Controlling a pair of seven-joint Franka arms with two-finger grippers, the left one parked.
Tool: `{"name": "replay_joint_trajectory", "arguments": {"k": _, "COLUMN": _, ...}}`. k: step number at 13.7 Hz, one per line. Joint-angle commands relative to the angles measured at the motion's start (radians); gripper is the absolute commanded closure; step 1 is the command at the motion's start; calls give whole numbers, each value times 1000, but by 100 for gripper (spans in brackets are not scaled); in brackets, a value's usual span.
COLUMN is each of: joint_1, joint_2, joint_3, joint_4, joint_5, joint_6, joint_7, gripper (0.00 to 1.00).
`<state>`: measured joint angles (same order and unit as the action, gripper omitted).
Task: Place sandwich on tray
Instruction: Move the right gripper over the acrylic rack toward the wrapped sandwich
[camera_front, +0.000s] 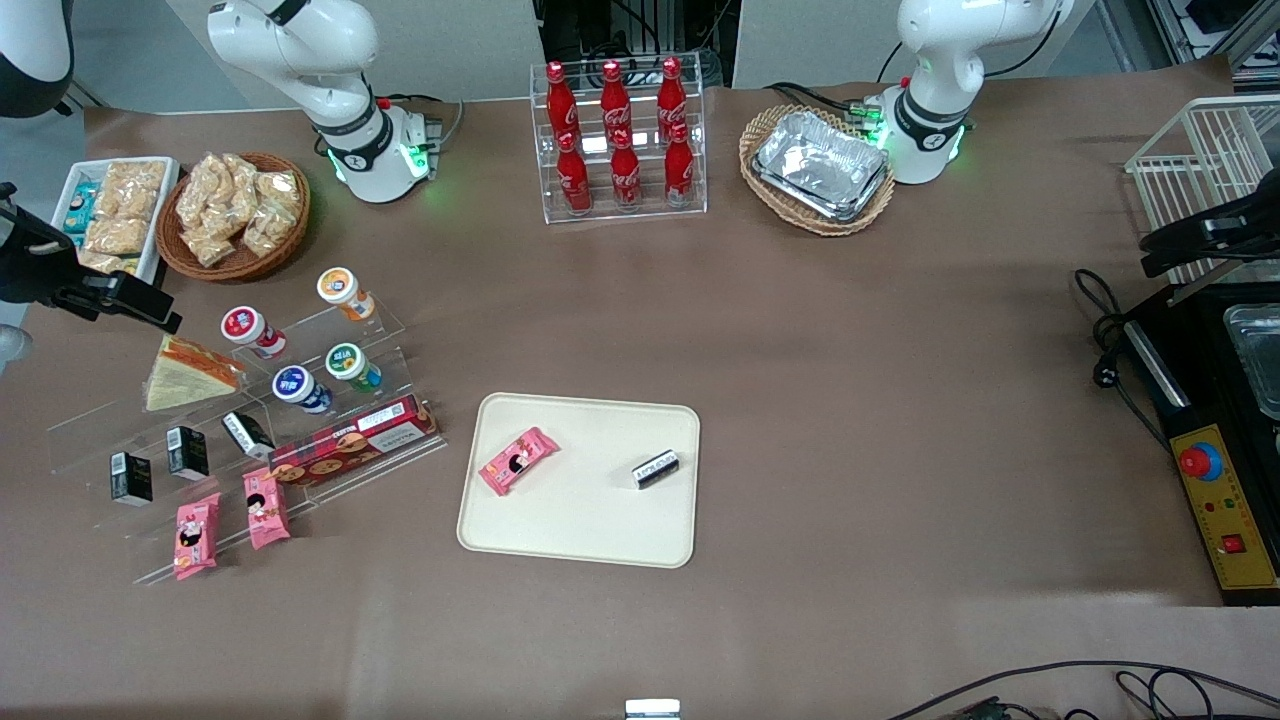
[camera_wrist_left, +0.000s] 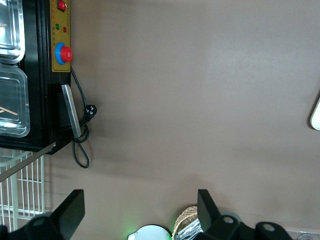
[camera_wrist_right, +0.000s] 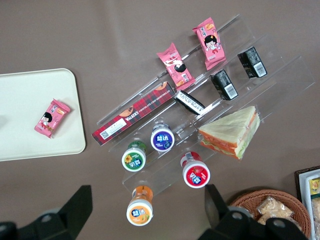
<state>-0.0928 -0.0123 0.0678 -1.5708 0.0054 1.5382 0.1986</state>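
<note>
The sandwich (camera_front: 190, 372) is a cream bread wedge with an orange-red filling edge. It lies on the clear stepped rack toward the working arm's end of the table, and also shows in the right wrist view (camera_wrist_right: 231, 132). The cream-beige tray (camera_front: 590, 520) lies flat mid-table, nearer the front camera; the right wrist view (camera_wrist_right: 30, 92) shows it too. My right gripper (camera_front: 120, 292) hovers above the table just beside the sandwich, a little farther from the front camera. In the right wrist view the gripper (camera_wrist_right: 147, 210) is open and empty, its fingers (camera_wrist_right: 80, 205) spread wide above an orange-capped cup.
The clear rack (camera_front: 330, 330) also holds several capped cups, black packets, pink snack packets and a red plaid box (camera_front: 352, 442). A pink packet (camera_front: 518, 460) and a black packet (camera_front: 656, 468) lie on the tray. A wicker snack basket (camera_front: 235, 215) and a white snack tray (camera_front: 112, 215) stand near the gripper.
</note>
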Motion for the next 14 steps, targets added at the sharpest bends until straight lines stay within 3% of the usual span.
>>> {"name": "replay_joint_trajectory", "arguments": {"k": 1, "joint_1": -7, "joint_2": 6, "joint_3": -2, "joint_4": 20, "joint_5": 15, "joint_6": -15, "joint_7": 2, "gripper": 0}}
{"name": "replay_joint_trajectory", "arguments": {"k": 9, "joint_1": -21, "joint_2": 5, "joint_3": -8, "joint_4": 18, "joint_5": 15, "joint_6": -41, "joint_7": -33, "gripper": 0}}
{"name": "replay_joint_trajectory", "arguments": {"k": 14, "joint_1": -67, "joint_2": -2, "joint_3": -8, "joint_4": 17, "joint_5": 13, "joint_6": -64, "joint_7": -302, "gripper": 0}}
